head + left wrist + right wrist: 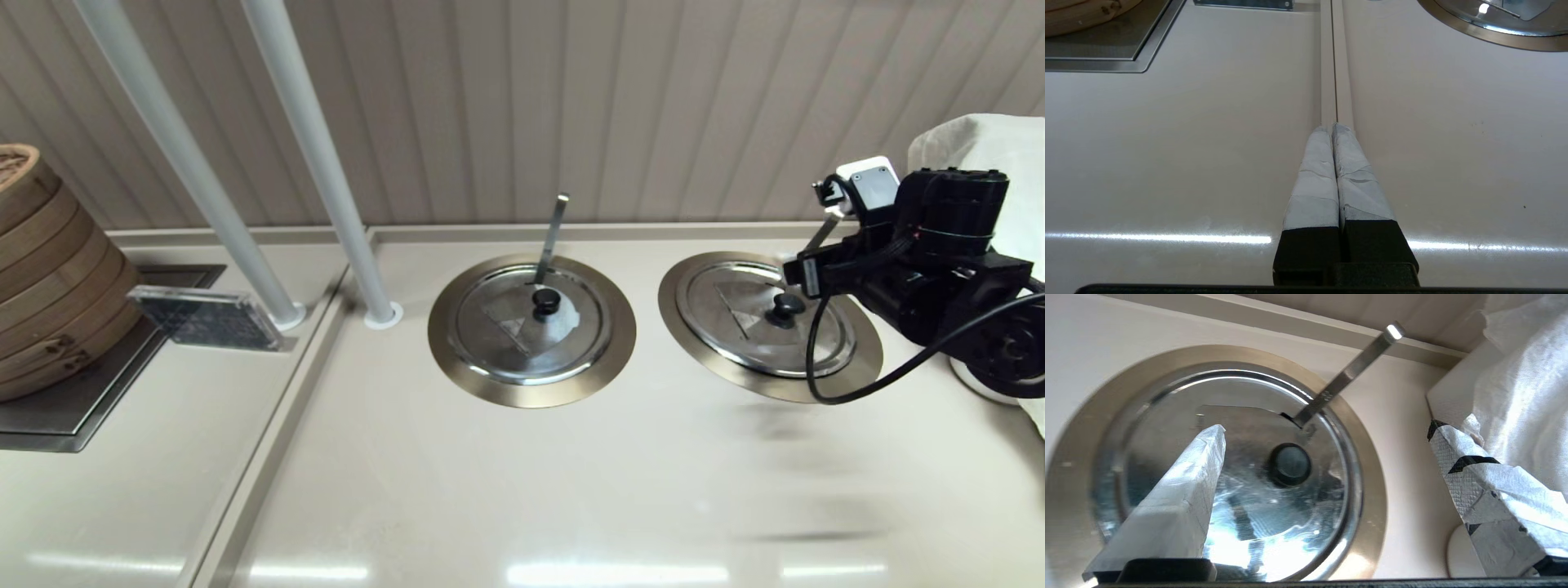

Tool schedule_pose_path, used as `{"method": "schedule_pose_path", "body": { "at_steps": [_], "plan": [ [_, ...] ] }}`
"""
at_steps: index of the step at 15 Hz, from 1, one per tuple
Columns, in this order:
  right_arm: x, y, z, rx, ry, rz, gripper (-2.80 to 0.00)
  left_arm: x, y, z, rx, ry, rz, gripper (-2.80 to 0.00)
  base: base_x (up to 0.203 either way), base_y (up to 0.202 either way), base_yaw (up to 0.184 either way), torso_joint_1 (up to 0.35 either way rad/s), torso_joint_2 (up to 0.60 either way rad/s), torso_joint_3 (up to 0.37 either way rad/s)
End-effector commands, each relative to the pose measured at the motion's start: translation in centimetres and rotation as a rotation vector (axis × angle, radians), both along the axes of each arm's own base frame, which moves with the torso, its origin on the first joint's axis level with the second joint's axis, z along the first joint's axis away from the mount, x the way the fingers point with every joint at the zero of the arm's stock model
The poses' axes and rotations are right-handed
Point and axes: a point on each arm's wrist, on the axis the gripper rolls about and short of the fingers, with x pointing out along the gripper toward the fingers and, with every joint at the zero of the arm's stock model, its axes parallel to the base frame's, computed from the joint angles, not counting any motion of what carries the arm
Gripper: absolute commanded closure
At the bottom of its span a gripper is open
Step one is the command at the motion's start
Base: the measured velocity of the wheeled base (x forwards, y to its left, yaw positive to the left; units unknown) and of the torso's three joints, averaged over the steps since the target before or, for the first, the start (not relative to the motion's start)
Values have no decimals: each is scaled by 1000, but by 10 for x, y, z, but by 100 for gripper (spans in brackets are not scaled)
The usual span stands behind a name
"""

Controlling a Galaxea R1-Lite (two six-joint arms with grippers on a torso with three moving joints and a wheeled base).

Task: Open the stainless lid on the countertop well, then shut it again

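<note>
The stainless lid (755, 314) lies closed on the countertop well, whose bronze-steel ring (694, 339) shows all around it. Its black knob (788, 307) sits at centre, and the flat utensil handle (1351, 371) slants up through the lid's far edge. My right gripper (804, 273) hovers over the lid's right side, open. In the right wrist view the gripper (1327, 426) straddles the knob (1289, 464) from above, one taped finger (1180, 498) over the lid (1241, 522), the other off past the ring (1367, 490). My left gripper (1333, 126) is shut, parked low over the counter seam.
A twin lid (531, 322) with a near-upright handle (551, 237) sits left of the task lid. Two white poles (318, 163) rise at the back left. Stacked bamboo steamers (49, 269) and a clear sign holder (204, 318) stand far left. White cloth (996, 163) lies at the right.
</note>
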Motion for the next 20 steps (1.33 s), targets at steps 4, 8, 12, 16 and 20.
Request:
{"method": "schedule_pose_path", "body": {
  "at_steps": [4,8,12,16,20],
  "plan": [
    [-9,18,7,134,-11,102,-280,0,0,0,0,0,1,0,0,0,0,0,0,0],
    [-36,19,28,235,22,203,0,0,0,0,0,0,1,0,0,0,0,0,0,0],
    [-86,10,71,319,59,292,0,0,0,0,0,0,1,0,0,0,0,0,0,0],
    [-171,-4,109,283,-16,354,0,0,0,0,0,0,1,0,0,0,0,0,0,0],
    [-282,-31,116,306,-151,273,0,0,0,0,0,0,1,0,0,0,0,0,0,0]
  ]
}}
